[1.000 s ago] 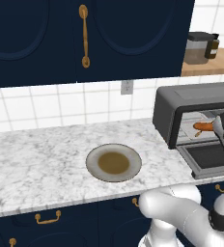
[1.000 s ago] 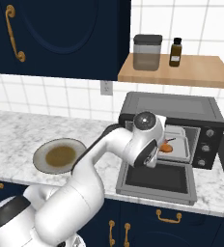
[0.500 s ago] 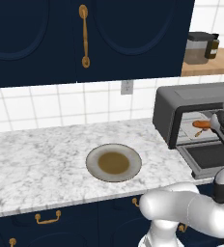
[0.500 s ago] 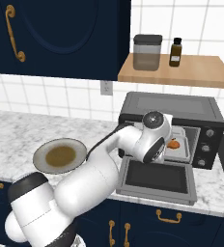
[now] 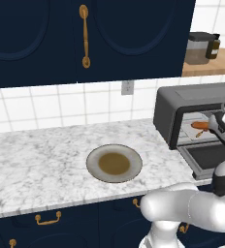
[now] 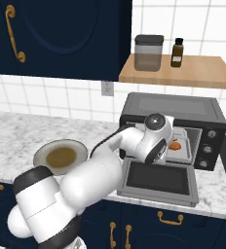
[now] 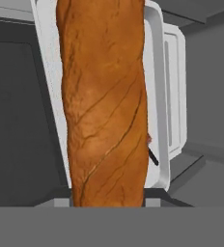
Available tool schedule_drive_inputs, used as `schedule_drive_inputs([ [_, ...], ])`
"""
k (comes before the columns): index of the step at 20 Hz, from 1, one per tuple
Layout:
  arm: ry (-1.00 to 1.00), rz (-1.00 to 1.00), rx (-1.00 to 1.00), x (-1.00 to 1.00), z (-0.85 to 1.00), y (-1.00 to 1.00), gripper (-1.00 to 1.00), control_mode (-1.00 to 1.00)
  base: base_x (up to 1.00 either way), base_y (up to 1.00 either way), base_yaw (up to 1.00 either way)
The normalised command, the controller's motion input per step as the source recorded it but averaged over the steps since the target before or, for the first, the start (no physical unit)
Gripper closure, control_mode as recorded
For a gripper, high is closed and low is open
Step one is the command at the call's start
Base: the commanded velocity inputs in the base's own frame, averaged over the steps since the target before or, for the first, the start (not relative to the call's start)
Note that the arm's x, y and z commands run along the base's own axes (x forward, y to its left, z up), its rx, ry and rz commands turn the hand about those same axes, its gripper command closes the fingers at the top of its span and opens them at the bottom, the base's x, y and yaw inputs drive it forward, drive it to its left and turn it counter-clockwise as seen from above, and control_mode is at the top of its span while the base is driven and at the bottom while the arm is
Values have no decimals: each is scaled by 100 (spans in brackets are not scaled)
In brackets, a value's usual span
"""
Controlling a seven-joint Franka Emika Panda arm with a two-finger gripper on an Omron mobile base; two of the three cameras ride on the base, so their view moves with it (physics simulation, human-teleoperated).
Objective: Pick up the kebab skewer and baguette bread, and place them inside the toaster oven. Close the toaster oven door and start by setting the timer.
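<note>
Jaws are sitting partly apart with the baguette (image 7: pixel 106 101) running up between them in the hand view, filling most of that picture; the fingertips themselves are hidden behind the loaf, so whether they are actually pressing on it I cannot tell. The gripper (image 6: pixel 169 146) is reaching into the mouth of the toaster oven (image 6: pixel 173 113), which is standing at the right end of the bench (image 5: pixel 41 155), back against the tiled wall. The toaster oven door (image 6: pixel 156 181) is lying folded down flat, resting over the benchtop and ending about at its front edge. Inside the cavity a pale tray (image 7: pixel 158 72) is sitting under the baguette, and a thin dark stick (image 7: pixel 153 157) is poking out from behind the loaf on one side; I cannot tell for sure whether that is the skewer. From the left base view an orange-brown shape (image 5: pixel 200 125) is showing within the oven opening, just beside the hand.

A round plate (image 5: pixel 114 162) with a brown centre is resting near the middle of the bench, toward its front edge, well apart from the oven. On a wooden shelf (image 6: pixel 183 73) above the oven a lidded canister (image 6: pixel 148 52) and a small dark bottle (image 6: pixel 177 52) are standing side by side.
</note>
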Motion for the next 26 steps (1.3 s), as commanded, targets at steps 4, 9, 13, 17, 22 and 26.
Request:
schedule_drive_inputs([
  [4, 0, 1, 0, 13, -7, 0, -100, -100, 0, 0, 0],
  [9, 1, 0, 0, 16, -23, 0, -100, -100, 0, 0, 0],
  [13, 2, 1, 0, 13, -26, 0, -100, -100, 0, 0, 0],
  [17, 1, 1, 0, 8, -17, 0, -100, -100, 0, 0, 0],
  [22, 0, 3, 0, -9, 33, -14, -100, -100, 0, 0, 0],
  [26, 2, 0, 2, -58, 62, -14, -100, -100, 0, 0, 0],
])
